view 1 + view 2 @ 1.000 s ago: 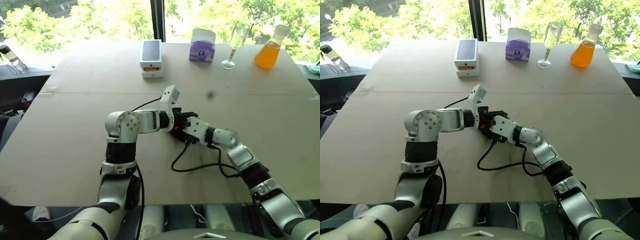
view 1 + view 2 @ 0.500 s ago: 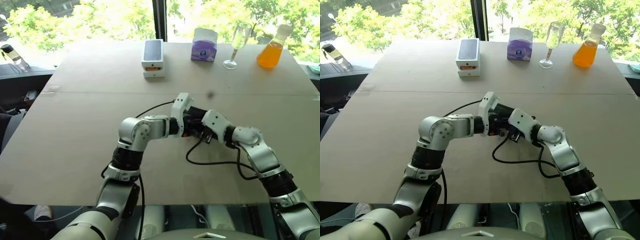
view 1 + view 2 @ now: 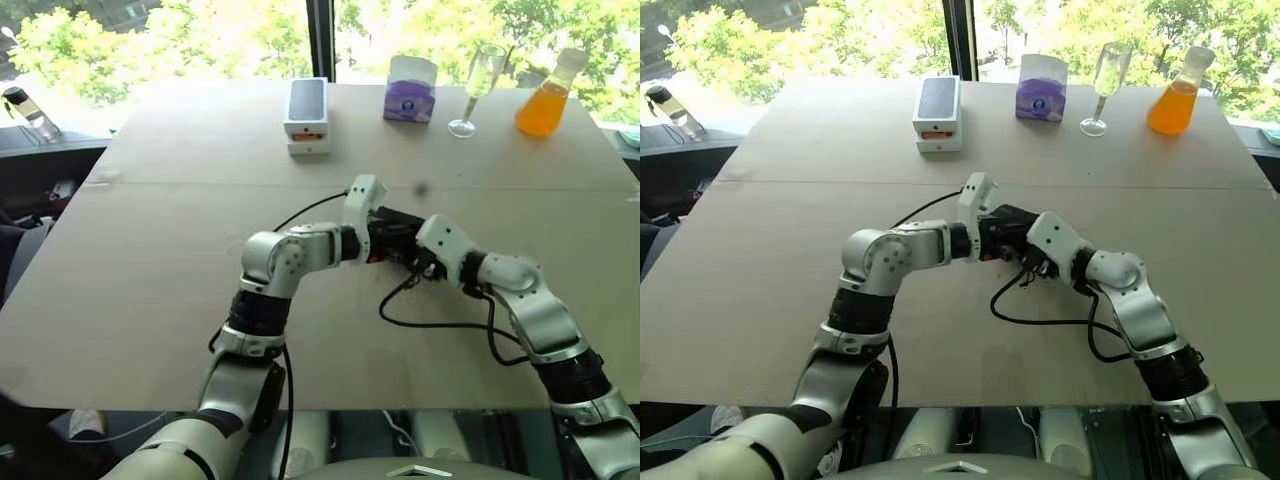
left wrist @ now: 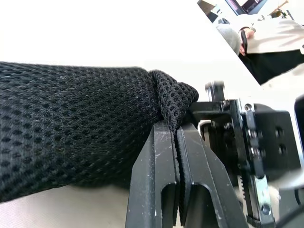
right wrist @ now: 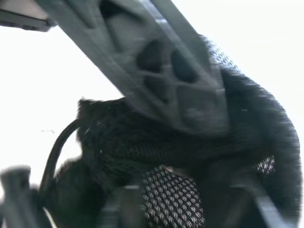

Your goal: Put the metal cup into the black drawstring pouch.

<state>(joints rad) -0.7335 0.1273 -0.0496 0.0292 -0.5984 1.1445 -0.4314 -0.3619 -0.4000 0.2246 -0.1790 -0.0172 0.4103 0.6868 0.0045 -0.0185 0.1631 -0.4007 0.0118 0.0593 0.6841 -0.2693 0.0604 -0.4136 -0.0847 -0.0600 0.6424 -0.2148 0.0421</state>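
Both arms reach forward over the tabletop [image 3: 150,280] and meet near its middle. The left arm bends at the elbow and angles inward to the right, its left claw [image 4: 176,142] pointing slightly downward with its two black fingers pressed flat together, pinching a fold of the black drawstring pouch [image 4: 71,123]. The right arm comes in from the right, forearm angled to the left, its right claw [image 3: 408,262] up against the left one at the pouch.

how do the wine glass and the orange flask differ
The wine glass is tall, slim, stemmed and looks empty; the orange flask is squat, cone-shaped and holds orange liquid. The glass is open-topped; the flask narrows to a pale neck. Both are clear and upright at the table's far edge.
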